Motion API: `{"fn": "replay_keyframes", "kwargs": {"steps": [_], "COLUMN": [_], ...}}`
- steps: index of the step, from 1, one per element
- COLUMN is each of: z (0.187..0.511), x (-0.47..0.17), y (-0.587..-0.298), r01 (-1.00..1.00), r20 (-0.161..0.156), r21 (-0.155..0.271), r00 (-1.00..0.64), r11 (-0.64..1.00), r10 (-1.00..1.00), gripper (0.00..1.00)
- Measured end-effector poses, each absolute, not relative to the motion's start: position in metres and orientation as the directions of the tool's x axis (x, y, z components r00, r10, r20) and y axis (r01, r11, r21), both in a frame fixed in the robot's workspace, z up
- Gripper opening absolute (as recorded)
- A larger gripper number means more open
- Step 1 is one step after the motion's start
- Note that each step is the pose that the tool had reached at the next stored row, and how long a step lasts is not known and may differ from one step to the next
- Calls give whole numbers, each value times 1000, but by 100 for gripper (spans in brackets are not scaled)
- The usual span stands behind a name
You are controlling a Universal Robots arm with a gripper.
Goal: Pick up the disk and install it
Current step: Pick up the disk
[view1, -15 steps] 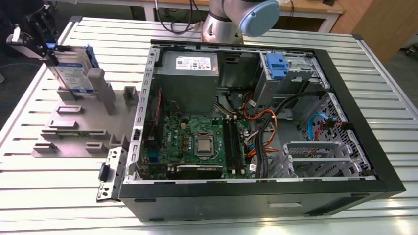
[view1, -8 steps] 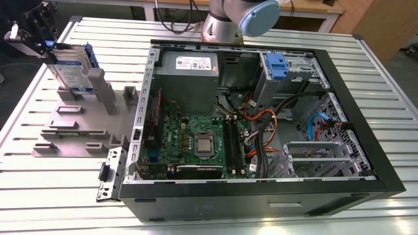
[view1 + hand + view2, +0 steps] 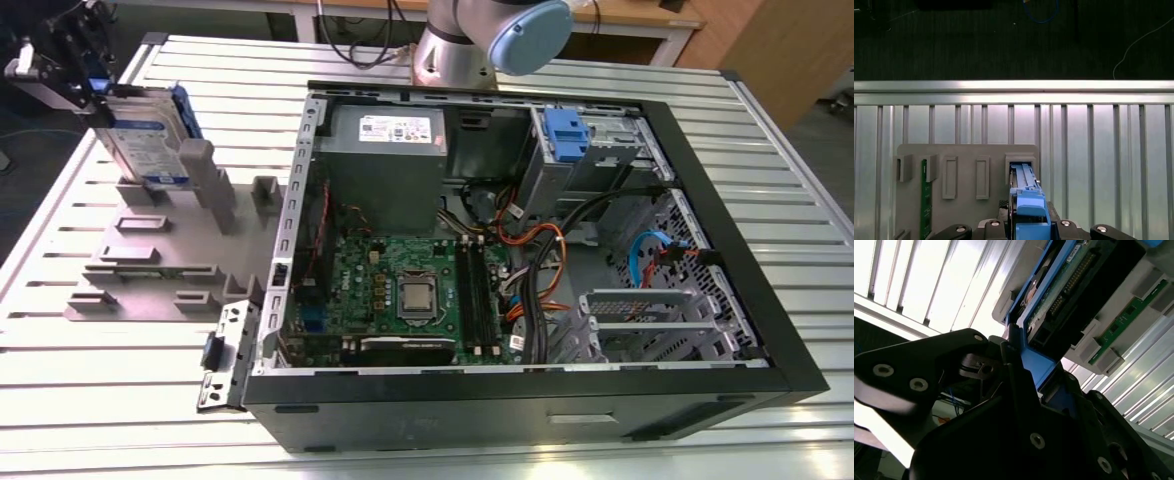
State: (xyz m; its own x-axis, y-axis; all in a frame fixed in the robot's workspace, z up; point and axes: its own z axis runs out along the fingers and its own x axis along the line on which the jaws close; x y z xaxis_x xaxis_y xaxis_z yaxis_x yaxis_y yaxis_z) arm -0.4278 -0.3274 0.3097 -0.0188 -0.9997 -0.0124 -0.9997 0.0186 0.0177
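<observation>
Gripping the disk (image 3: 140,135) by the upper end of its blue carrier frame, the claw (image 3: 96,92) sits at the exterior view's far left, closed on that frame. In the second wrist view the claw (image 3: 1021,357) has its black fingers (image 3: 1014,385) pinching the blue frame edge. Here the disk (image 3: 1074,280) turns its underside to the camera, with a green board and a connector row. The exterior view gives the other face instead, silver with a white-and-blue label. It shows the disk upright, its lower end among the posts of the grey holder plate (image 3: 147,270).

The first wrist view looks along the disk (image 3: 1024,182) edge-on. The blue frame end is nearest the claw (image 3: 1029,227) and the far end sits in a raised slot of the grey holder plate (image 3: 966,215). A green circuit board (image 3: 925,200) stands on edge in another slot, well apart from the disk. The second wrist view shows it just past the disk (image 3: 1121,322).

The holder lies on the slatted aluminium worktop (image 3: 107,400). Beside it, toward the exterior view's right, is an open black computer case (image 3: 534,405). Inside are the motherboard (image 3: 400,290), a grey power supply (image 3: 387,140) and a blue latch (image 3: 566,135) on the drive bay. The arm (image 3: 481,40) rises behind the case.
</observation>
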Motion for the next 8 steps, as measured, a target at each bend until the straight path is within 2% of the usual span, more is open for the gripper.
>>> {"fn": "replay_keyframes", "kwargs": {"steps": [8], "z": [312], "x": [-428], "y": [-327], "r01": [-1000], "r20": [-12], "r21": [18], "r00": [-19], "r11": [19], "r10": [-1000], "gripper": [36]}}
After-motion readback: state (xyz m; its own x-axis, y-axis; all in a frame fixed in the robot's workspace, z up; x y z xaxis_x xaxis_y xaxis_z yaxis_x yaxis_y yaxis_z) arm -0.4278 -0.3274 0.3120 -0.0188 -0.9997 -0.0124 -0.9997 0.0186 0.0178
